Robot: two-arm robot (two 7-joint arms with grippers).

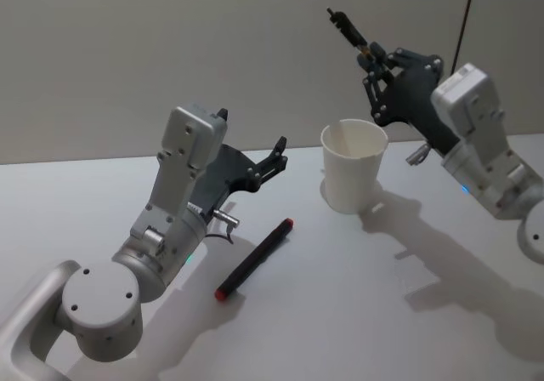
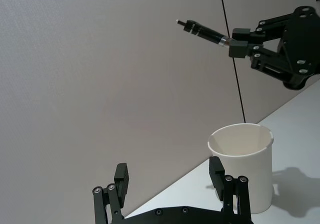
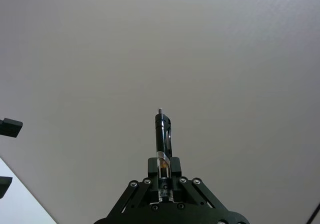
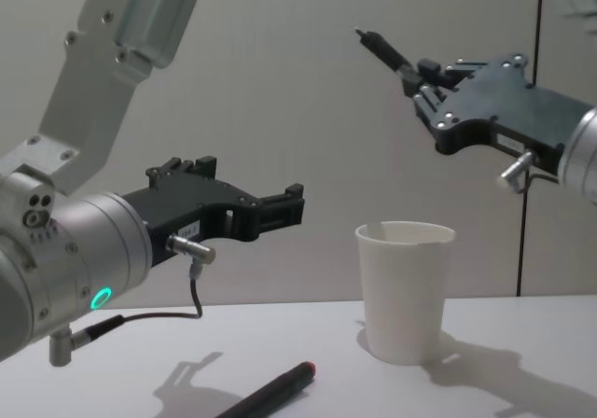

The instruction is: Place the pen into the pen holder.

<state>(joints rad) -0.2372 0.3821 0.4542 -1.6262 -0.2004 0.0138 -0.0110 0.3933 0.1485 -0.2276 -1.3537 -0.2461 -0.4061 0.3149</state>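
Right jaws: clenched on the black pen [image 1: 347,25] near one end, the rest slanting up and to their left.
Pen holder [image 1: 353,185]: upright on the desk [image 1: 382,313], well below these jaws, mouth open.
Your move: you'll likely need to swing the pen's free end downward, centre it over the rim, lower it inside, then let go.
Left jaws: released, hovering left of the holder, a red-tipped marker [image 1: 255,259] on the desk near them; keep them clear.

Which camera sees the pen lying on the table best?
The head view: the black pen with red ends lies whole on the table. In the chest view its red-tipped end pokes up from the bottom edge, and the rest is cut off.
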